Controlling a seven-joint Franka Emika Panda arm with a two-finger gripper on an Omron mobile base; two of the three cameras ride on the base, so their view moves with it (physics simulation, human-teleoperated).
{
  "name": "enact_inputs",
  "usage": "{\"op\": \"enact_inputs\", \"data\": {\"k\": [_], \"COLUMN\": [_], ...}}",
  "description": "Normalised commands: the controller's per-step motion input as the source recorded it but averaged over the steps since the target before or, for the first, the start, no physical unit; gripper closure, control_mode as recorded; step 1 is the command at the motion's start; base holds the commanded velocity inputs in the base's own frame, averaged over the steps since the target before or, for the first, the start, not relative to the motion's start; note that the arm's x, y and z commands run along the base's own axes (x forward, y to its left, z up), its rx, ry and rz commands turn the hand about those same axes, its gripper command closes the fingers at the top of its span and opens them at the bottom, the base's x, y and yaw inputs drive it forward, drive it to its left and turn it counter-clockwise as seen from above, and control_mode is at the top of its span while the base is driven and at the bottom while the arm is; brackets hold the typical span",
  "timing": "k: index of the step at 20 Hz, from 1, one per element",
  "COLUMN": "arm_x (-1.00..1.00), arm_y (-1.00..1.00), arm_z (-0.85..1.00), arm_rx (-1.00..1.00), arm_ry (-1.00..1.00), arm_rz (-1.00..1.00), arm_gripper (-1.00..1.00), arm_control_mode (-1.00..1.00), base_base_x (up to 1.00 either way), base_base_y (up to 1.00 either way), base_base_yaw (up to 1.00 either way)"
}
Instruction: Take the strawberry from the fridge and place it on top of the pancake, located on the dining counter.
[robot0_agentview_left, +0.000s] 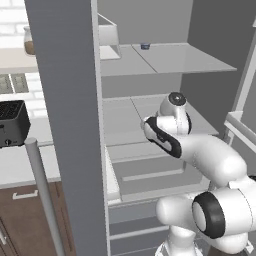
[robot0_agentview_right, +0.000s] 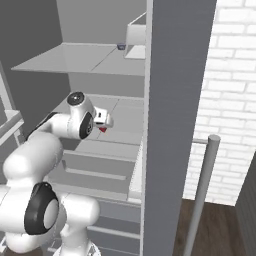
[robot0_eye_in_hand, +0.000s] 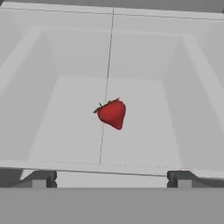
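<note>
The fridge (robot0_agentview_left: 165, 60) stands open, and my arm reaches onto its middle shelf (robot0_agentview_right: 125, 117). The strawberry (robot0_eye_in_hand: 112, 113), small and bright red with a green cap, lies on that pale grey shelf. In the hand view it is centred a short way beyond my open gripper (robot0_eye_in_hand: 111, 179), with nothing between the fingertips (robot0_eye_in_hand: 43, 179). From the right base view the strawberry (robot0_agentview_right: 103, 129) shows just under my gripper (robot0_agentview_right: 104, 124). The pancake and the dining counter are out of view.
A small dark blue item (robot0_agentview_left: 145, 45) sits on the upper shelf, and a white container (robot0_agentview_left: 109, 37) is on the inside of the fridge door. The open fridge doors (robot0_agentview_left: 65, 100) (robot0_agentview_right: 180, 100) with bar handles (robot0_agentview_right: 202, 190) flank the arm. A black toaster (robot0_agentview_left: 12, 122) is on the left worktop.
</note>
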Motion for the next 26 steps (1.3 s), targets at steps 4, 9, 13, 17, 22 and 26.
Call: {"op": "enact_inputs", "data": {"k": [4, 9, 13, 17, 22, 26], "arm_x": [0.37, 0.36, 0.3, 0.23, 0.26, 0.19], "arm_y": [0.0, 0.0, 0.0, 0.0, 0.0, 0.0], "arm_z": [-0.25, -0.2, -0.05, -0.13, -0.29, -0.26], "arm_rx": [0.0, 0.0, 0.0, 0.01, 0.0, 0.0], "arm_ry": [0.04, 0.04, 0.0, 0.0, 0.0, 0.0], "arm_rz": [0.0, 0.0, 0.0, 0.0, 0.0, 0.0], "arm_gripper": [-1.0, -1.0, -1.0, -1.0, -1.0, -1.0], "arm_control_mode": [-1.0, -1.0, -1.0, -1.0, -1.0, -1.0], "base_base_x": [0.0, 0.0, 0.0, 0.0, 0.0, 0.0], "base_base_y": [0.0, 0.0, 0.0, 0.0, 0.0, 0.0], "base_base_yaw": [0.0, 0.0, 0.0, 0.0, 0.0, 0.0]}}
